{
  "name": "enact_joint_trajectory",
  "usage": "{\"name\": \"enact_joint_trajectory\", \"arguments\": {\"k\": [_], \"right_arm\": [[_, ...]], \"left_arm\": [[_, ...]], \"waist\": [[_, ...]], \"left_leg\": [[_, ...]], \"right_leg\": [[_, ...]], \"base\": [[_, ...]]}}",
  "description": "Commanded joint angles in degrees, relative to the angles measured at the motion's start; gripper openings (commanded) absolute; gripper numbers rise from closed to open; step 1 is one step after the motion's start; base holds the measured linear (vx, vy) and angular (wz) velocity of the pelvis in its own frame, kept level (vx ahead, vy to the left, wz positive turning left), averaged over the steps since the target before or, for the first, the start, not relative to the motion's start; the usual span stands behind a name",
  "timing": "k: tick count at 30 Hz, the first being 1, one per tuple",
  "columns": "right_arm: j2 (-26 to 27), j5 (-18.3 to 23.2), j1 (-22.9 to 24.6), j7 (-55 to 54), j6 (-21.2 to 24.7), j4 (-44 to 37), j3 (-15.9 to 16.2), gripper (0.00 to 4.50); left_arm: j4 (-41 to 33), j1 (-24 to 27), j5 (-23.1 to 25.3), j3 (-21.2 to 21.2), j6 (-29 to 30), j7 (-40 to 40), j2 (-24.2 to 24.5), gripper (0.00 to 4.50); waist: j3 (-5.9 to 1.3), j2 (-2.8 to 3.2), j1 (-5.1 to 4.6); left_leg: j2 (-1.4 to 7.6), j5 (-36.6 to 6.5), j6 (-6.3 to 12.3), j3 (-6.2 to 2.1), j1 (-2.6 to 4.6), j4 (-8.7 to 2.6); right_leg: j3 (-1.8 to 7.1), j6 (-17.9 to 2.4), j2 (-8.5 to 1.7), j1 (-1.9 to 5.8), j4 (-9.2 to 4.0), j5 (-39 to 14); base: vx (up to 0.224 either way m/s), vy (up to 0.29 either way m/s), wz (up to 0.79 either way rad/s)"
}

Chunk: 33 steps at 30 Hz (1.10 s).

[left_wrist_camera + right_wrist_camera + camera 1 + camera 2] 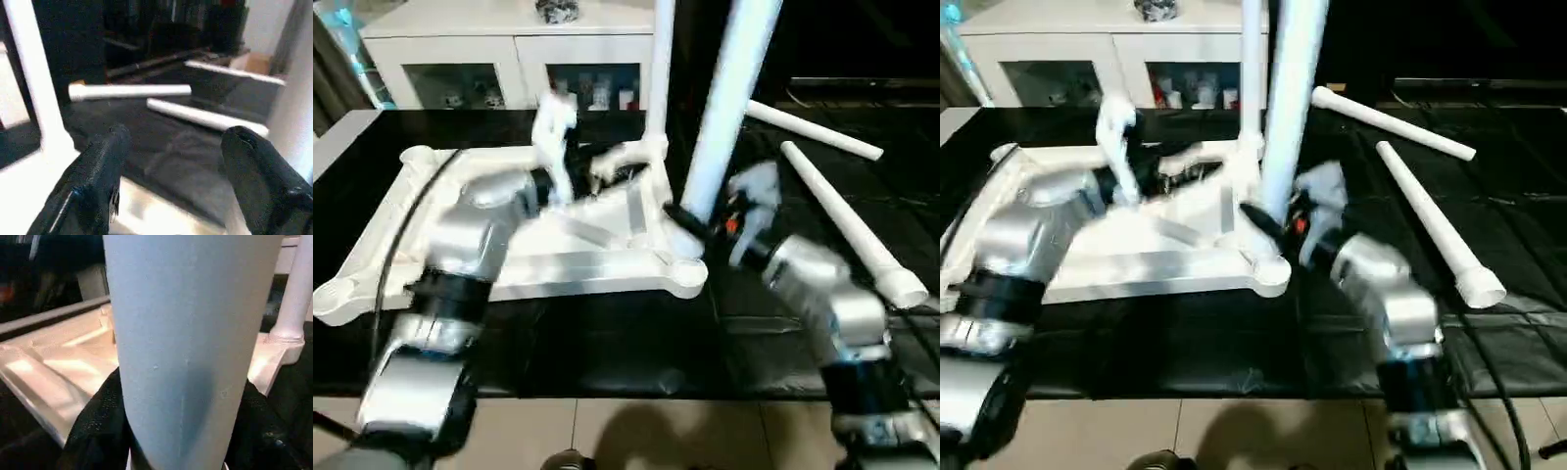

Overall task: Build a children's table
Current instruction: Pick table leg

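Gripping the near upright leg [729, 98] low down, the right gripper [690, 223] is clamped around it above the upside-down tabletop [558, 269] on the black mat [607, 343]. Left gripper [171, 181] hovers spread apart, empty I think; two spare legs [847, 220] lie nearby.

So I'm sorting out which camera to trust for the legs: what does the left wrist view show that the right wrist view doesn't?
Left wrist view alone: the left gripper, open with nothing between its fingers, and beyond it two loose legs lying on the black mat.

Right wrist view alone: the right gripper closed on the near upright leg, with the ribbed underside of the tabletop behind it.

Both: an upright leg standing in a corner socket of the tabletop, though I can't tell whether it is the same leg.
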Motion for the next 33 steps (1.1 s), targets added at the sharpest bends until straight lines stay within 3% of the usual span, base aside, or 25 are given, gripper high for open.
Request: {"name": "enact_joint_trajectory", "arguments": {"k": [1,6,16,22,26,27,30,33], "right_arm": [[0.2,-0.6,-0.3,0.2,-1.4,-1.5,0.7,1.96],[0.3,-2.1,-0.5,0.0,-2.9,-0.6,2.0,1.96],[0.3,-2.6,-0.7,-0.5,-3.8,0.0,2.0,1.92],[0.0,-4.0,-0.4,-2.5,-4.6,1.0,1.1,1.92],[-0.5,-4.3,-0.2,-4.0,-5.1,1.6,-0.2,1.92],[-0.6,-4.4,-0.1,-4.2,-5.2,1.7,-0.4,1.92],[-0.9,-4.6,0.2,-5.2,-5.2,1.6,-1.2,1.92],[-0.9,-4.3,0.5,-6.1,-4.9,1.2,-2.0,1.92]], "left_arm": [[-1.3,-0.9,-0.5,-0.4,-0.3,0.6,-1.3,3.4],[-5.9,-0.1,-1.1,-3.2,-0.4,-1.8,-5.8,3.4],[-10.6,0.9,-2.3,-4.1,1.4,-4.0,-5.8,3.4],[-4.2,0.5,1.5,-2.6,-3.0,-4.4,-1.9,3.4],[3.2,1.0,6.7,-3.9,-9.4,-5.9,2.7,3.4],[3.8,1.2,6.8,-4.0,-9.7,-6.6,3.2,3.69],[5.0,2.6,7.8,-6.2,-10.3,-10.5,4.9,3.76],[5.8,4.3,9.4,-9.1,-11.9,-14.2,5.9,4.11]], "waist": [[-4.31,-0.4,-0.17],[-4.35,-0.68,-0.23],[-4.24,-0.52,-0.59],[-4.26,-0.54,-0.62],[-4.25,-0.21,-0.81],[-4.26,-0.26,-0.95],[-4.46,-0.13,-1.0],[-4.37,0.03,-0.92]], "left_leg": [[3.24,-16.0,-0.77,-1.63,1.66,-4.53],[3.18,-13.0,1.15,-1.4,1.34,-4.23],[3.2,-14.6,1.05,-1.54,1.49,-4.38],[3.15,-14.9,0.57,-1.53,1.58,-4.46],[3.0,-16.2,-0.05,-1.73,1.72,-4.61],[3.04,-16.3,-0.38,-1.72,1.75,-4.71],[3.3,-15.1,-0.46,-1.66,1.76,-4.66],[3.29,-15.4,-0.2,-1.57,1.78,-4.73]], "right_leg": [[3.16,-9.0,-4.85,2.94,-4.28,-18.8],[3.17,-9.4,-4.76,3.07,-4.33,-18.4],[3.1,-8.6,-4.5,2.86,-4.54,-20.1],[3.11,-8.5,-4.47,2.79,-4.5,-19.8],[3.11,-6.8,-4.4,2.68,-4.81,-21.6],[3.14,-6.7,-4.38,2.69,-4.59,-21.0],[3.32,-8.8,-4.59,2.69,-4.08,-17.1],[3.4,-9.5,-4.62,2.65,-4.07,-16.8]], "base": [[0.0,0.0,0.0],[0.0,0.0,0.0],[0.0,0.0,0.0],[0.0,0.0,0.0],[0.0,0.0,0.0],[0.0,0.0,0.0],[0.0,0.0,0.0],[0.0,0.0,0.0]]}}
